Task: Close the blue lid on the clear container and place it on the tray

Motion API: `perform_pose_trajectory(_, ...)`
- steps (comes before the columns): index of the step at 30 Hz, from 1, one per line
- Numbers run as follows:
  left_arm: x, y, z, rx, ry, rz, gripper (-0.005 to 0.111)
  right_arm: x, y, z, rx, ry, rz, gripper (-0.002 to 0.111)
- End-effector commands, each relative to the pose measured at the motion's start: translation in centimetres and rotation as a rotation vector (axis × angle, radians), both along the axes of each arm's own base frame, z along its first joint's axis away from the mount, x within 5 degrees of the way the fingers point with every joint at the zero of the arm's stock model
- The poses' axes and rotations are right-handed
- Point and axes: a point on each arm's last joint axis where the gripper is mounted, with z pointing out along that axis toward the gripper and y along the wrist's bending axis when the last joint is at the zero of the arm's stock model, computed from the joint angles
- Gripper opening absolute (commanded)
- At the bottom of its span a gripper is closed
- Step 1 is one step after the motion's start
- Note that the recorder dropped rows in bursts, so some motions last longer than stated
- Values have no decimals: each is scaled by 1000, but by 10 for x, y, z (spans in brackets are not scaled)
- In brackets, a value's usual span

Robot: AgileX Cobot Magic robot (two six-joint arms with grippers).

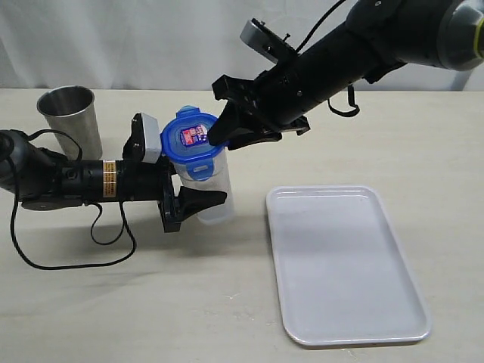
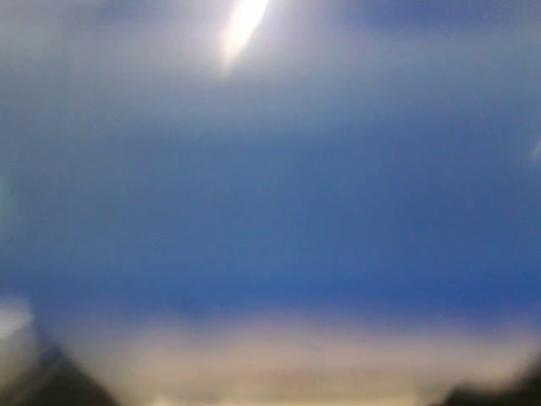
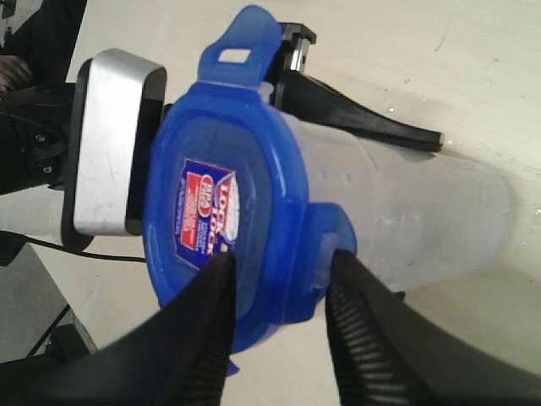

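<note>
Nearest: flat rectangular pale grey-white plastic tray point(image 1: 340, 265) with low rim, on the pale wooden desk point(image 1: 151, 318), right of centre. Nothing on it.

Left of the tray and apart from it: tall narrow translucent plastic clear container point(image 1: 219, 178), slightly tilted, base down at desk level; can't tell if it rests there. So the container is off the tray, mid-desk.

Left gripper point(image 1: 212, 195) comes in low from the left, arm lying along the desk. Its black fingers point(image 1: 200, 200) sit either side of the container body, clamped on it. One is in front in the exterior view, the other shows along the far side in the right wrist view point(image 3: 363, 123). A silver camera block point(image 1: 147, 140) sits just behind the lid.

Small bright blue rounded-octagonal plastic lid point(image 1: 193, 140) sits on the container mouth, red-and-blue label up. Two snap flaps stick outward in the right wrist view, not folded flat.

Right gripper point(image 1: 227, 136) reaches down from the upper right. In its wrist view one of its fingers point(image 3: 203, 338) lies on the blue lid point(image 3: 220, 211) top. The other is outside under a flap, so they pinch rim and flap; both tips look in contact.

Left wrist view: blue-over-pale blur, nothing readable.

Farther back left: grey stainless steel cup point(image 1: 69, 113), upright. Behind: white curtain point(image 1: 151, 38).
</note>
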Motion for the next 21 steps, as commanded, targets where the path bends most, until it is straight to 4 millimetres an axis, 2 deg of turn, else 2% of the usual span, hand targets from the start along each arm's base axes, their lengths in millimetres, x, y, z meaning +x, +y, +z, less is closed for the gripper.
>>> perform_pose_trajectory(1,-2,-8,10,-56,-22,-27,0,-7,-1,-51,-168,65,124,21)
perform_pose_trajectory(10,-2,-8,10,-57,-20,-26,0,-2,-6,-30,-214,-37,156,23)
perform_pose_trajectory(17,-2,-8,10,-57,-20,-26,0,-1,-13,-1,-258,-218,169,52)
perform_pose_trajectory(21,-2,-8,10,-58,-19,-24,0,-3,-15,25,-244,-337,179,53)
